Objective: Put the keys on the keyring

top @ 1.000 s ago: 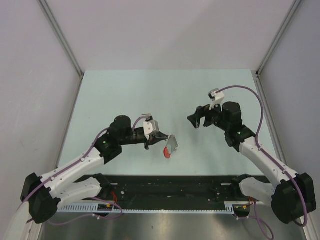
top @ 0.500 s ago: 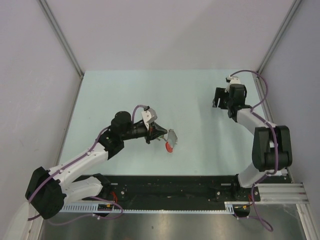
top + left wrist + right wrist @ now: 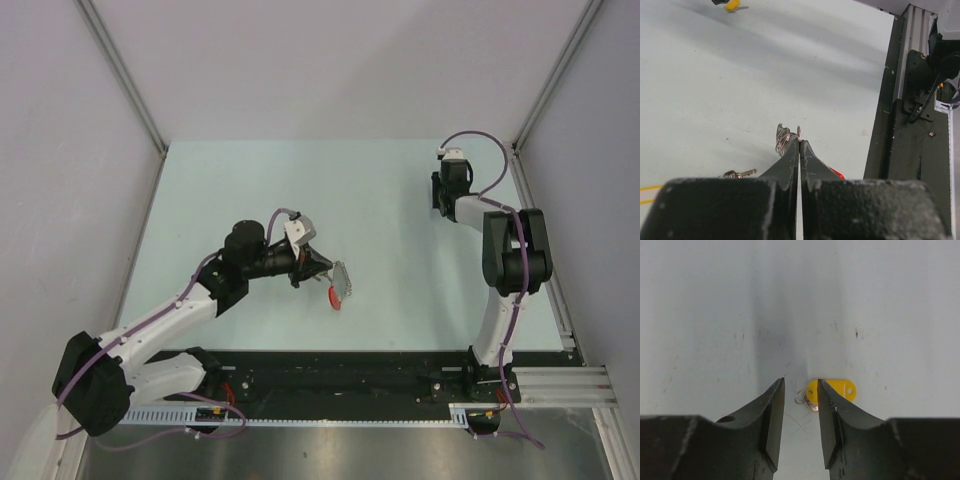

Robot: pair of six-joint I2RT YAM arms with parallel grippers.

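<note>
Right gripper (image 3: 800,390) jaws apart, off-centre over yellow-tagged metal key (image 3: 837,389): may flick it. Left gripper (image 3: 799,142) clamped on red-and-silver coiled keyring (image 3: 783,140).

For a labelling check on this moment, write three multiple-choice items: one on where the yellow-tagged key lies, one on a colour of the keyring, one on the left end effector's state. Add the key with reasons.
1. The yellow-tagged key lies:
A) on the table under the right end effector
B) inside a bowl
C) on a shelf

2. The keyring has a plastic arc that is:
A) blue
B) red
C) green

3. The left end effector is:
A) wide open
B) shut on nothing
C) shut on the keyring

Key:
1 A: the right wrist view shows the tag flat on the table by the fingertips.
2 B: the arc shows red in the top view.
3 C: the left wrist view shows the fingers pressed together on the ring's metal wire.
</note>
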